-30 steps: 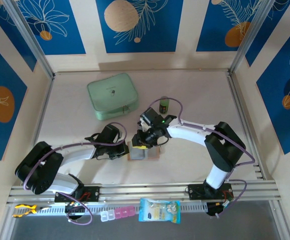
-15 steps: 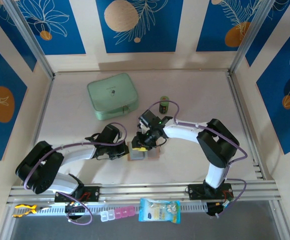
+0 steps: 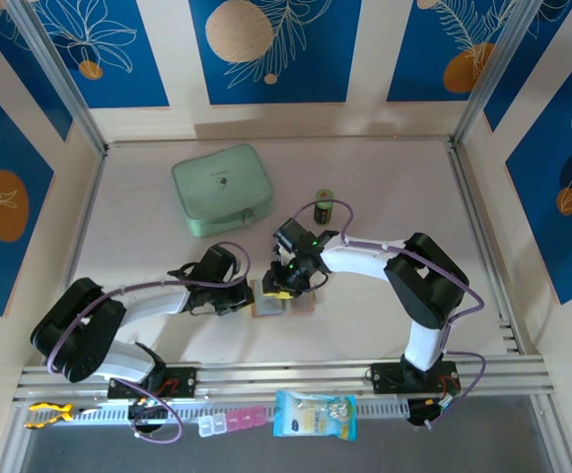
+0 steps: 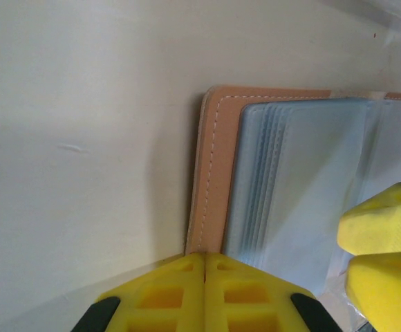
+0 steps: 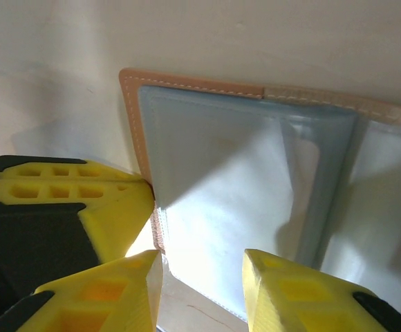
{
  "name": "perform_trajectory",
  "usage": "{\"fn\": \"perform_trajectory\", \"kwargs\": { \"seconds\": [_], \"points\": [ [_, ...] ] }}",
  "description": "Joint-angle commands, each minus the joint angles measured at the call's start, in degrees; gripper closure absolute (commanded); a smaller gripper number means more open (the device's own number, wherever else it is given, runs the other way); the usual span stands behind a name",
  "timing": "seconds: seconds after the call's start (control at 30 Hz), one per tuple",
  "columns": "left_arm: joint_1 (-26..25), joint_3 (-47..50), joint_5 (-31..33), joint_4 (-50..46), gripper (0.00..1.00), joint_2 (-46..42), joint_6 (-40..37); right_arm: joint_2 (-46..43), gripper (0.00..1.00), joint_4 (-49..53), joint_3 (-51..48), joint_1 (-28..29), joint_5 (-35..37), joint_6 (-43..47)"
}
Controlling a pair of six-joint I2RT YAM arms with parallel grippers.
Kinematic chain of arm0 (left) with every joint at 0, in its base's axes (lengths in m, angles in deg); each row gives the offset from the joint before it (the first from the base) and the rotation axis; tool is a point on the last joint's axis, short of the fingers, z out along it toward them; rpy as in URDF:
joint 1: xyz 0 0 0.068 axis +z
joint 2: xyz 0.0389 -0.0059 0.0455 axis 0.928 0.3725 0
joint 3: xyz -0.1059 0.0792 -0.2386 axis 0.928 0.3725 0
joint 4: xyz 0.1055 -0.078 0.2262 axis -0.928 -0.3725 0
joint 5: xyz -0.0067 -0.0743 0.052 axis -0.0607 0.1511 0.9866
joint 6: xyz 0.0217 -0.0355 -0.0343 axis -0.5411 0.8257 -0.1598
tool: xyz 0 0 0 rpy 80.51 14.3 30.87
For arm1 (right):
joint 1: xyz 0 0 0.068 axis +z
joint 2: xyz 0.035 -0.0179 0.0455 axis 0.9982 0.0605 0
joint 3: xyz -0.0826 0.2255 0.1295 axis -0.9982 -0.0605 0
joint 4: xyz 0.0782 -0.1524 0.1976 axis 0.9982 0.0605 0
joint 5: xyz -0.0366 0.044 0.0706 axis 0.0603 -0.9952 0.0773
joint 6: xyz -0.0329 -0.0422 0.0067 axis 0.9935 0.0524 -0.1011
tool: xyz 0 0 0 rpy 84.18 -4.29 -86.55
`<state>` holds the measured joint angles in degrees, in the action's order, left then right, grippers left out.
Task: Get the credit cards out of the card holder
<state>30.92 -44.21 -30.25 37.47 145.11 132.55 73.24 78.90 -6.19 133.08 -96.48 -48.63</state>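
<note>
The card holder [image 3: 284,302] lies open on the table, tan leather with grey clear-plastic pockets [image 4: 304,187]. My left gripper [image 4: 205,257] is shut, and its tips press down on the holder's stitched leather edge [image 4: 214,173]. From the other side my right gripper [image 5: 200,277] hovers open over the pockets [image 5: 214,180], one yellow finger [image 5: 128,290] near the leather edge and the other over the plastic. In the top view the two grippers [image 3: 250,294] [image 3: 281,286] meet over the holder. The credit cards are hidden; I cannot make out any in the pockets.
A mint-green zip case [image 3: 222,189] lies at the back left. A small green-and-black cylinder [image 3: 322,207] stands behind the right arm. On the front rail lie a snack packet [image 3: 314,414], a pink pill box [image 3: 232,422] and a yellow tool [image 3: 49,412].
The right arm's elbow has swung a little to the left and its gripper has edged slightly further over the holder. The left gripper has stayed put, still shut.
</note>
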Motion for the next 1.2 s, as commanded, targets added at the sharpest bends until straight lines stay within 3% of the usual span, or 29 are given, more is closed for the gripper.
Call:
{"fn": "perform_trajectory", "kwargs": {
  "seconds": [0.0,0.87,1.17],
  "points": [
    [-0.49,0.19,0.68,-2.68,0.94,0.9,-0.11,0.17,0.64,2.66,-0.93,0.1,1.52,0.75],
    [-0.44,-1.04,0.61,-3.38,0.94,-2.92,0.32,-1.97,0.7,1.17,-4.44,-2.37,0.92,2.09],
    [-1.45,-3.53,-0.79,-1.83,0.88,-4.8,1.15,-2.48,0.73,-1.48,-6.8,-3.46,-1.02,1.47]
  ]
}}
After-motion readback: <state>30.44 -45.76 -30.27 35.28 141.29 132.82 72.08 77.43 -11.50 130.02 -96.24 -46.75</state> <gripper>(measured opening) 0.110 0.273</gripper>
